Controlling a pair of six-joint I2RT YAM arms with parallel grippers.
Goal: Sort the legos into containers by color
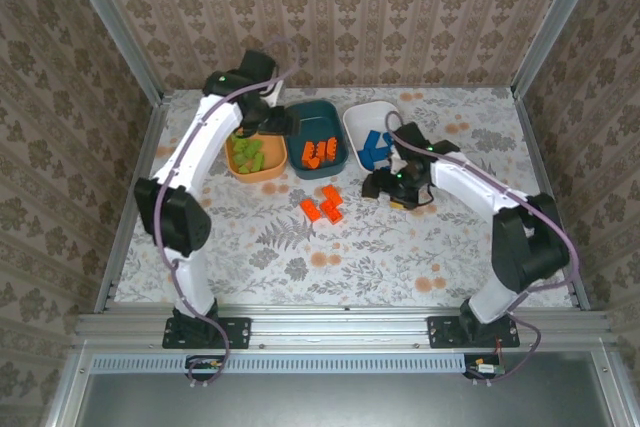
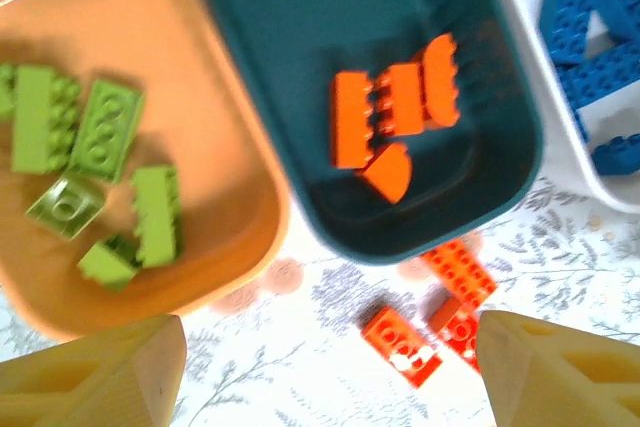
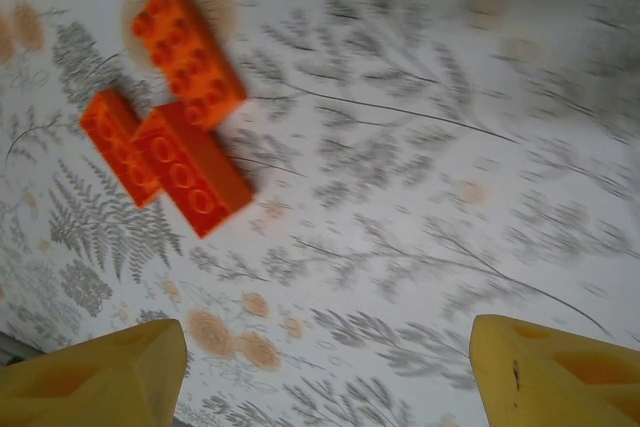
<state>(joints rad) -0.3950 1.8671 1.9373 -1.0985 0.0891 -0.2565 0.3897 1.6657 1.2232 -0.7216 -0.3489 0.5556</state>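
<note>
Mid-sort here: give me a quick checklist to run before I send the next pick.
1. Is the right hand open and empty: ok.
2. Is the left hand open and empty: ok.
3. Is the table cleared of legos: not ok; three orange bricks lie clustered near the teal bowl.
4. Are those three separable: cannot tell; two of them touch.
5. Teal bowl holds only orange pieces: ok.
6. The orange bowl holds only green bricks, the white bowl only blue bricks: ok.

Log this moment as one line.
left gripper open, empty, near teal bowl | right gripper open, empty, over table | three orange legos unsorted on table | green legos in orange bowl
</note>
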